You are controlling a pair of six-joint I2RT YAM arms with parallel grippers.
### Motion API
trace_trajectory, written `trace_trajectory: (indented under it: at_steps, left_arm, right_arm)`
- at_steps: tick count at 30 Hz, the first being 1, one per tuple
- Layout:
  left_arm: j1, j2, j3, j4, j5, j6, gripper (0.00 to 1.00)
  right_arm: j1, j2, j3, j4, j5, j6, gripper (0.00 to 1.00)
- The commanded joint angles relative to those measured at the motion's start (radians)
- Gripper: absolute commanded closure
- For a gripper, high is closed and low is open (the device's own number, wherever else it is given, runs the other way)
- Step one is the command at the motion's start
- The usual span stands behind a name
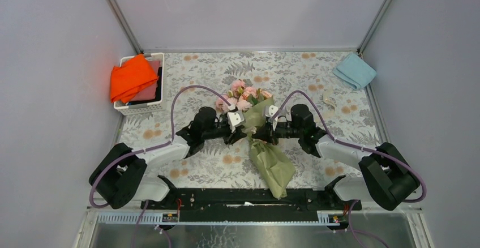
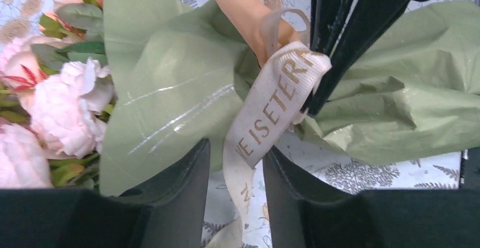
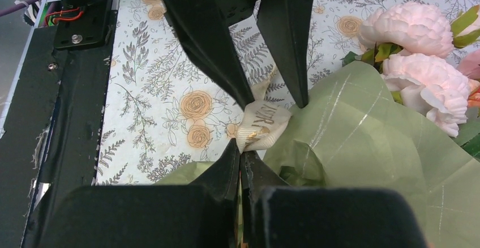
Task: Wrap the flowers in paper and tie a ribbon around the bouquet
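Step in hand: tying at the neck. Wrap looks done, knot not yet. Olive-green paper-cone bouquet (image 1: 269, 162) lies diag. mid-table on the floral-print tabletop (image 1: 198, 166), blooms at far end, tail twd the arm bases. Both arms meet at its waist.

Wide cream woven gold-lettered ribbon (image 2: 271, 106) is bunched round the neck, w/ one tail dropping betw. the fingers of the left gripper (image 2: 236, 149). Left gripper: jaws apart, straddling that tail, not pinching it. Right gripper (image 3: 240, 149): clenched, tips on the ribbon loop at the neck, seems to grip it.

To do it well (my read): left shd close low on the tail, flat across the weave. Then pull away from right w/ steady tension so the loop cinches while right anchors. Don't snag the wrap.

Materials: ribbon is ribbed and floppy, prob. slips easily. Matte olive-green crinkled sheet of paper (image 2: 170, 84) has faint silver streaks and holds creases, prob. tears if dragged. Peach inner flap (image 2: 235, 4) pokes out at the neck. Pale pink ruffled round flowers (image 2: 62, 109) w/ dark green leaves look soft, so crush risk.
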Motion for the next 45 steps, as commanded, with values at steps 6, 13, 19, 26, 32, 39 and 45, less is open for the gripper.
trace_trajectory:
  at_steps: [6, 13, 19, 26, 32, 39, 45]
  left_arm:
    - [-0.006, -0.026, 0.012, 0.15, -0.018, -0.106, 1.0]
    - [-0.005, -0.175, 0.092, 0.032, 0.171, -0.397, 1.0]
    - [-0.005, -0.174, -0.007, 0.246, 0.083, -0.628, 1.0]
    - [-0.029, -0.133, -0.053, 0.397, -0.012, -0.739, 1.0]
    - [-0.049, -0.099, -0.069, 0.446, -0.089, -0.777, 1.0]
    - [-0.053, -0.057, -0.073, 0.487, -0.104, -0.775, 1.0]
    - [-0.054, -0.054, -0.071, 0.487, -0.097, -0.797, 1.0]
  right_arm:
    - [0.007, 0.024, 0.056, 0.002, 0.017, -0.029, 0.99]
    - [0.029, 0.064, 0.093, -0.014, 0.075, -0.001, 0.59]
    - [0.048, -0.065, 0.056, -0.06, 0.126, 0.025, 0.13]
    - [0.068, -0.193, -0.055, -0.029, 0.253, 0.143, 0.1]
    - [0.164, -0.087, -0.107, 0.251, 0.415, 0.316, 0.19]
    - [0.217, -0.018, -0.106, 0.329, 0.504, 0.386, 0.32]
    - [0.216, 0.002, -0.13, 0.369, 0.55, 0.382, 0.76]
